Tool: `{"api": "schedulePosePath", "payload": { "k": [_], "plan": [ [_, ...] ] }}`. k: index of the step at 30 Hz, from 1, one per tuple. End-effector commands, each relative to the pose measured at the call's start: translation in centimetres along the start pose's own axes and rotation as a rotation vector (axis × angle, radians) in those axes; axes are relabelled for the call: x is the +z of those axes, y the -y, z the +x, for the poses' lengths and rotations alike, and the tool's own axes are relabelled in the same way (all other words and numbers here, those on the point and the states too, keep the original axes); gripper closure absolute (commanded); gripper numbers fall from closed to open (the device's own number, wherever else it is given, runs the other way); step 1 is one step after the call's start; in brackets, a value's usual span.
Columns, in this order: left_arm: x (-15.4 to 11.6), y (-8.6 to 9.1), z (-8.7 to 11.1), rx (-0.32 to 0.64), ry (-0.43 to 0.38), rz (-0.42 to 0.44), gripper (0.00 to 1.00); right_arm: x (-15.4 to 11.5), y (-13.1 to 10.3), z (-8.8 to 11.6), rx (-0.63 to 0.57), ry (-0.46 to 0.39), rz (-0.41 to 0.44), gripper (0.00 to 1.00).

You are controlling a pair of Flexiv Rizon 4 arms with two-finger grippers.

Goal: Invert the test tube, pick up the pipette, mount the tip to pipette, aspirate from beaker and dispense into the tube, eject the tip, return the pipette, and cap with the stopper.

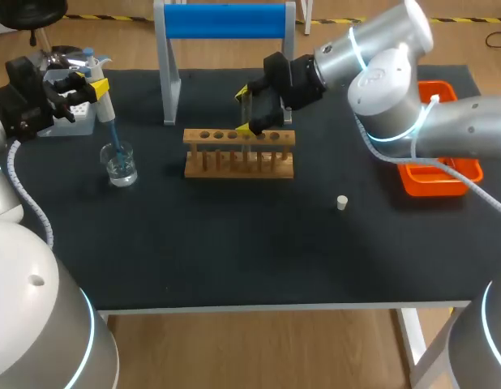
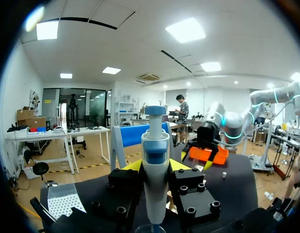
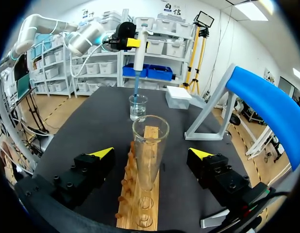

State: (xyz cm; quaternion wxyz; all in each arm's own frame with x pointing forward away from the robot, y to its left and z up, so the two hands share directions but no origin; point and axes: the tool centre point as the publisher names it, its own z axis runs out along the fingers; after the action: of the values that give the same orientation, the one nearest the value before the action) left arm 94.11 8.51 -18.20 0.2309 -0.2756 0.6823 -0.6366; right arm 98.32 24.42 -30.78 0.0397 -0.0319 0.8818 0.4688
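Observation:
My left gripper (image 1: 90, 87) is shut on a white and blue pipette (image 1: 104, 105), gripped by its body (image 2: 155, 165). The pipette's blue tip dips into a small glass beaker (image 1: 120, 164) of clear liquid near the table's left side. A wooden test tube rack (image 1: 238, 154) stands mid-table. A clear test tube (image 3: 150, 145) stands upright in it, mouth up. My right gripper (image 1: 254, 113) is open around the tube, its fingers (image 3: 102, 152) well clear on both sides. A small white stopper (image 1: 341, 203) lies to the right of the rack.
A pipette tip box (image 1: 68, 113) sits at the far left behind the beaker. A blue-topped stand (image 1: 226, 20) rises behind the rack. An orange tray (image 1: 441, 174) lies at the right edge under my right arm.

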Motion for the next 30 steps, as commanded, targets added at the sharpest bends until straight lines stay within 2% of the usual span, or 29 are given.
{"api": "schedulePosePath", "payload": {
  "k": [1, 30],
  "plan": [
    [-0.01, 0.05, 0.03, 0.000, 0.000, 0.000, 1.00, -0.10, 0.01, 0.16, 0.000, 0.003, 0.006, 0.00],
    [-0.01, 0.05, 0.03, 0.000, 0.000, 0.000, 1.00, -0.10, 0.02, 0.20, 0.000, 0.020, 0.017, 0.00]
  ]
}}
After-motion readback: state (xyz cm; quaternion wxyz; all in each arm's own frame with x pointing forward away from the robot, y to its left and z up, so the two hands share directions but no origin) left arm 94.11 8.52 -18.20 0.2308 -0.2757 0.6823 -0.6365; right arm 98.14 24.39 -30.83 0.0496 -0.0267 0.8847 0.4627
